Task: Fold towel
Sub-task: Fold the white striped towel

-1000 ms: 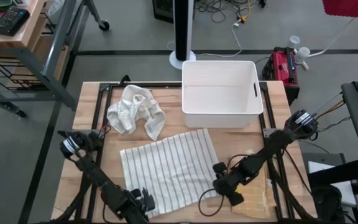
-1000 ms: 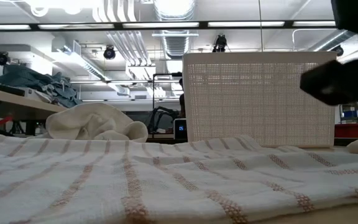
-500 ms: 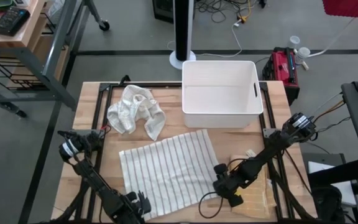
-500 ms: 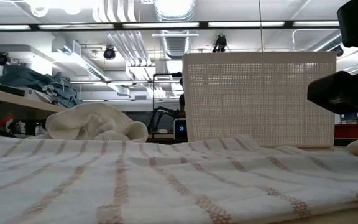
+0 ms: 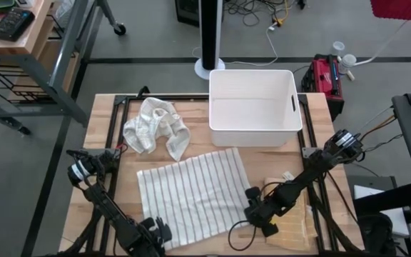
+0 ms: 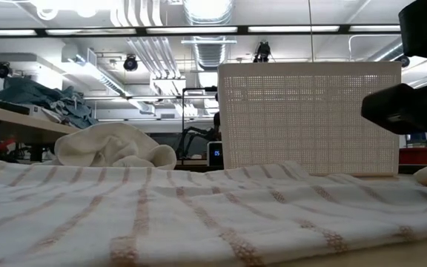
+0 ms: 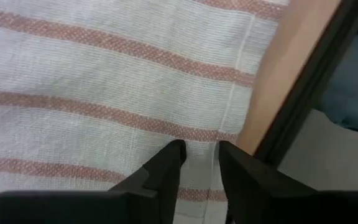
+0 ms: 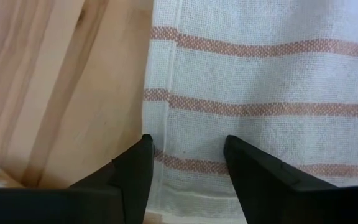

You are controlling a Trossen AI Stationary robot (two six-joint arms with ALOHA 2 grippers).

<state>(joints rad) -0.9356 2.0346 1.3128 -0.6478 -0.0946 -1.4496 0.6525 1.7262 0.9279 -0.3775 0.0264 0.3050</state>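
The striped towel (image 5: 195, 191) lay flat in the lower centre of the high view, no writing legible on it. At its lower-left corner the left gripper (image 7: 199, 152) had its fingers narrowly parted over the hem. The right gripper (image 8: 188, 152) straddled the lower-right edge, fingers wide apart. A white bin (image 5: 253, 107) stood above.

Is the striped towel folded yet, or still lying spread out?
Spread out, not folded. In the high view the striped towel lies flat in a single layer on the table, all four edges visible, no part doubled over.
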